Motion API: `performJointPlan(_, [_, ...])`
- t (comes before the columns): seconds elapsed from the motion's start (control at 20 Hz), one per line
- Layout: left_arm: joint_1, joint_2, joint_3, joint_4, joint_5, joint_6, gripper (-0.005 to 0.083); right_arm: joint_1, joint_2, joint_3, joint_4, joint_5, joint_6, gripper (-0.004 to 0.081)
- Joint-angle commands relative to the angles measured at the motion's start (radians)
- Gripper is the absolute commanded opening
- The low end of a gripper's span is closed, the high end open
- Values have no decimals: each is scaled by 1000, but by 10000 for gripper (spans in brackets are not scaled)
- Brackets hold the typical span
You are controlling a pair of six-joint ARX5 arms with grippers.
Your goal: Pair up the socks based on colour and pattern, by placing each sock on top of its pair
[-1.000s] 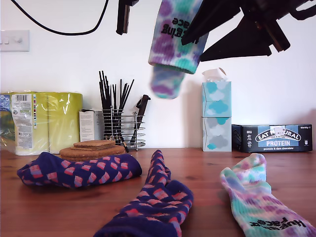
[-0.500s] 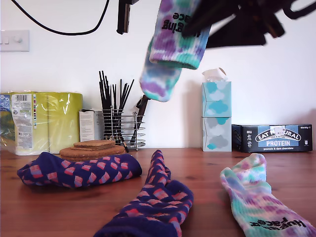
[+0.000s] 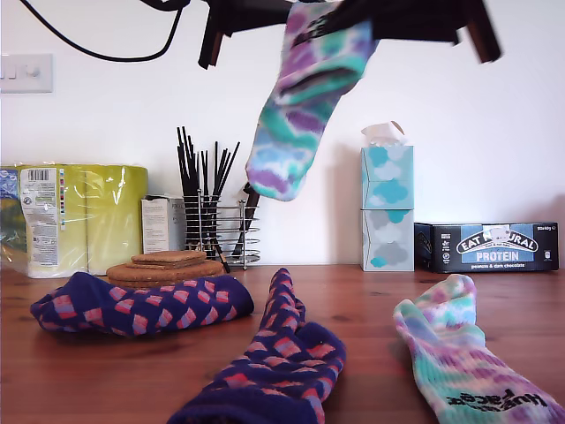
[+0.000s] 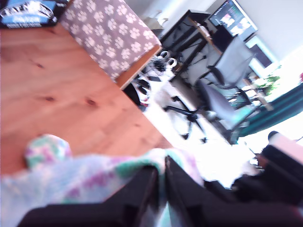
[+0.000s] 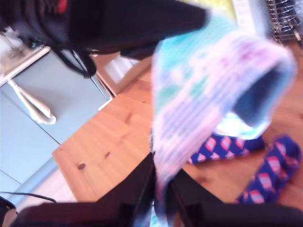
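A pastel tie-dye sock [image 3: 300, 106] hangs high over the table's middle, stretched slantwise with its toe lowest. Dark arm parts [image 3: 415, 18] hold it at the exterior view's top edge. My first gripper [image 4: 161, 189] is shut on its fabric [image 4: 94, 179]. My second gripper [image 5: 158, 189] is shut on the same sock [image 5: 203, 94]. A matching tie-dye sock [image 3: 459, 362] lies at the exterior view's lower right. Two navy socks with pink blocks lie on the wood: one [image 3: 141, 305] at that view's left, one [image 3: 282, 362] at front centre. Both [image 5: 270, 175] show below my second gripper.
Along the wall stand a yellow-green paper roll pack [image 3: 79, 216], cork coasters [image 3: 163, 265], a wire rack of black sticks [image 3: 216, 225], stacked tissue boxes [image 3: 387, 208] and a protein bar box [image 3: 490, 247]. The table edge [image 4: 142, 113] drops off towards an office chair [image 4: 222, 90].
The held tie-dye sock has gone from hanging folded to stretched out slantwise, its toe swinging towards the exterior view's left. The arms have shifted along that view's top edge.
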Motion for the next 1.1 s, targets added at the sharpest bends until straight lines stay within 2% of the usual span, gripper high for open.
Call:
performJointPlan(0.0, [24, 8, 2, -50, 30, 51, 386, -31, -17, 50, -80, -3, 8, -13])
performJointPlan(0.1, [53, -17, 2, -163, 64, 130, 284, -73, -16, 98, -200, -4, 3, -13])
performJointPlan(0.15, [68, -38, 2, -238, 67, 183, 187, -92, -15, 125, -262, -4, 2, -13])
performJointPlan(0.25, [89, -86, 2, -388, 52, 320, 13, -115, -14, 170, -353, -4, 5, -13])
performJointPlan(0.3, [94, -113, 2, -457, 30, 381, -26, -125, -14, 192, -396, -2, 11, -13])
performJointPlan(0.45, [94, -190, 1, -655, -45, 513, -22, -165, 1, 241, -465, -3, 9, -13])
performJointPlan(0.55, [92, -232, -10, -751, -74, 570, -22, -192, 36, 261, -475, -3, -27, -13])
performJointPlan(0.7, [81, -314, -81, -772, -79, 574, -22, -256, 119, 275, -444, -4, -101, -13])
performJointPlan(0.9, [81, -392, -142, -780, -85, 563, -22, -350, 272, 299, -272, -61, -121, -13])
performJointPlan(1.05, [81, -404, -142, -772, -89, 544, -22, -375, 386, 399, -215, -71, -142, -13])
